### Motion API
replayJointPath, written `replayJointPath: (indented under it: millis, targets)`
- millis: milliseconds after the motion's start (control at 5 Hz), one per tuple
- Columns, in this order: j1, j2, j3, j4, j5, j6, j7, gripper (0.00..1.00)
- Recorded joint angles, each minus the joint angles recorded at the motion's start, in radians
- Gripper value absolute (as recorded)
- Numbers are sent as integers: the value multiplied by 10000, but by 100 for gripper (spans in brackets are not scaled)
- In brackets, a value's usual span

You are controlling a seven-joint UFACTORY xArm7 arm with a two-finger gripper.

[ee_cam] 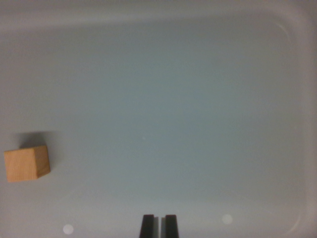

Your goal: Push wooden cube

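Note:
A small wooden cube (27,163) rests on the pale grey floor of a tray, near the wrist view's left edge, a dark shadow just behind it. My gripper (158,225) shows at the bottom centre as two black fingertips (147,226) pressed close together, with only a thin pale slit between them and nothing held. The cube lies well to the left of the fingertips and a little farther up the picture, apart from them.
The tray's raised rim (297,29) curves round the top right corner and runs along the top edge. Its flat floor stretches across the middle and right of the view.

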Motion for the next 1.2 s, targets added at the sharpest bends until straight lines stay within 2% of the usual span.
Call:
replayJointPath:
  millis: [200,400,600,800,1000,1200]
  targets:
    - [0,0,0,0,0,0,0,0]
    - [97,110,86,-239,-34,-335,148,0]
    - [97,110,86,-239,-34,-335,148,0]
    - [197,224,176,-487,-69,-685,303,0]
    - [197,224,176,-487,-69,-685,303,0]
    - [311,354,277,-768,-108,-1080,477,0]
